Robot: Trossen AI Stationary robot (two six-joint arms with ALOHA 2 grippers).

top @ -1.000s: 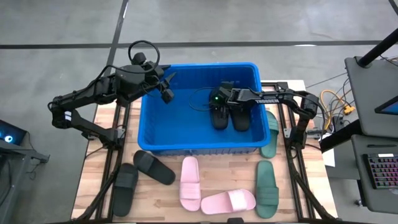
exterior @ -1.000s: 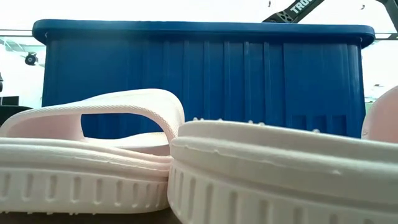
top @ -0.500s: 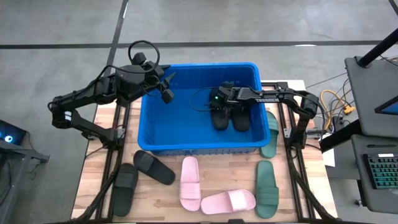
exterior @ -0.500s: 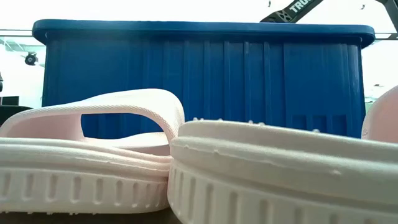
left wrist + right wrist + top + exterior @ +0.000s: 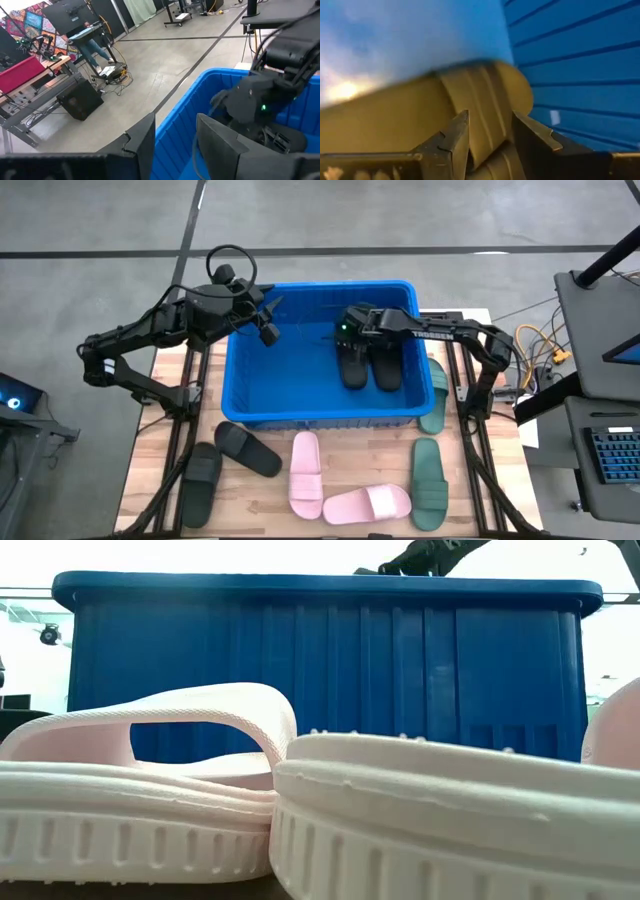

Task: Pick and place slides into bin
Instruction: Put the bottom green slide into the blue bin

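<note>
The blue bin stands mid-table, and two black slides lie side by side on its floor at the right. My right gripper hangs open above the far end of the left one, clear of it; the high view shows this gripper inside the bin's outline. My left gripper waits open over the bin's far left corner. On the table lie two black slides, two pink slides and two green slides.
The loose slides lie along the table's near edge and right side, in front of and beside the bin. In the low view the pink slides fill the foreground before the bin's wall. My right arm shows above the rim.
My right gripper has risen from the black slide in the bin and drawn a little toward the table's far edge. The slide stays lying on the bin's floor next to the other black one.
</note>
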